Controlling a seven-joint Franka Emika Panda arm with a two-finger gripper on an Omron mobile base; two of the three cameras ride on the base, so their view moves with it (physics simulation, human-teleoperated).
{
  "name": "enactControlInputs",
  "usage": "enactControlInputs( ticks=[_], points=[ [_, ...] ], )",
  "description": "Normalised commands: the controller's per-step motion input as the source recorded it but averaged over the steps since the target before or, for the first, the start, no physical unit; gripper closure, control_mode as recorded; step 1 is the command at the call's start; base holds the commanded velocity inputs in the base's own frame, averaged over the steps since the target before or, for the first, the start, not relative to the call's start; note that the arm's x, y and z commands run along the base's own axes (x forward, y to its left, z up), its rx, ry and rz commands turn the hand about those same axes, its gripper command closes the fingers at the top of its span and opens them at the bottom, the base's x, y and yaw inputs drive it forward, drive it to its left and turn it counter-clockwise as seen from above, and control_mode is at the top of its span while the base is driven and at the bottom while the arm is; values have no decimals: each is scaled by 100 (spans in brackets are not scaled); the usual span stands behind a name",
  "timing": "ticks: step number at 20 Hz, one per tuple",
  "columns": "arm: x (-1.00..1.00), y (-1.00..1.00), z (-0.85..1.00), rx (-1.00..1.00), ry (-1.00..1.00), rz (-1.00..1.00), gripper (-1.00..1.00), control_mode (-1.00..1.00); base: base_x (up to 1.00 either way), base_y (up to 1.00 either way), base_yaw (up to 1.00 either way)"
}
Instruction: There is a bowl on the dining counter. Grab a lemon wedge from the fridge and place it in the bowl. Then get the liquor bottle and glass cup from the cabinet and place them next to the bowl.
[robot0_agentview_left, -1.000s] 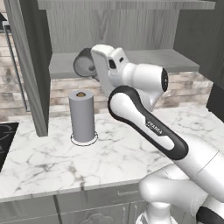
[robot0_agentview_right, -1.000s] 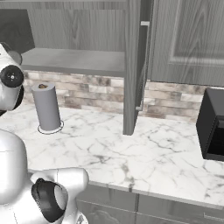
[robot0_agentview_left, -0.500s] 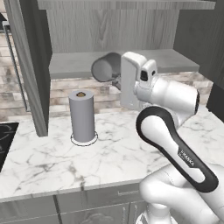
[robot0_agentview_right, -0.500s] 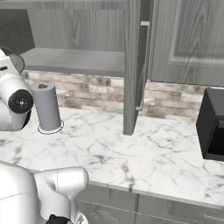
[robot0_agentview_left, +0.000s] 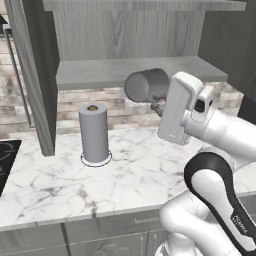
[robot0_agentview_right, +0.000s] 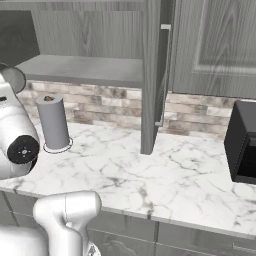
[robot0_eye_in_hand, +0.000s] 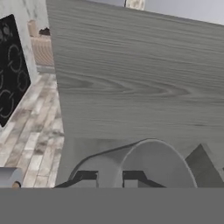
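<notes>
Above the marble counter (robot0_agentview_left: 125, 175), an open grey wall cabinet (robot0_agentview_left: 135, 35) w/ its shelf (robot0_agentview_left: 135, 74) bare in front; door (robot0_agentview_left: 31, 75) swung out at left in left base view. White arm rises from lower right, bent back toward cabinet. Paper towel roll (robot0_agentview_left: 94, 133) stands upright on counter below shelf, well apart from the hand; black appliance (robot0_agentview_right: 242, 145) sits far right in right base view. Glass cup (robot0_agentview_left: 146, 85) is off the shelf, in the air just in front of its edge, lying sideways: long axis roughly level, one round end facing left base cam. Gripper (robot0_agentview_left: 159, 106) is clamped on cup's rim/wall, fingers nearly together; hand view shows cup (robot0_eye_in_hand: 148, 164) right at the fingertips, cabinet wood behind. Judgement: cup sits directly ahead of hand, so setting it down on the dining counter needs it turned upright first.
</notes>
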Motion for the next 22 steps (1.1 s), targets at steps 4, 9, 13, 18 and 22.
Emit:
enactControlInputs(
  ticks=[4,9,13,18,22],
  points=[
    [-91,-47,0,14,-14,-8,100,-100,0,0,0],
    [-29,-18,0,6,-4,-7,100,100,0,0,-1],
    [0,0,0,0,0,0,100,100,-39,7,0],
    [0,0,0,0,0,0,100,100,-100,49,21],
    [0,0,0,0,0,0,100,100,-76,43,48]
  ],
)
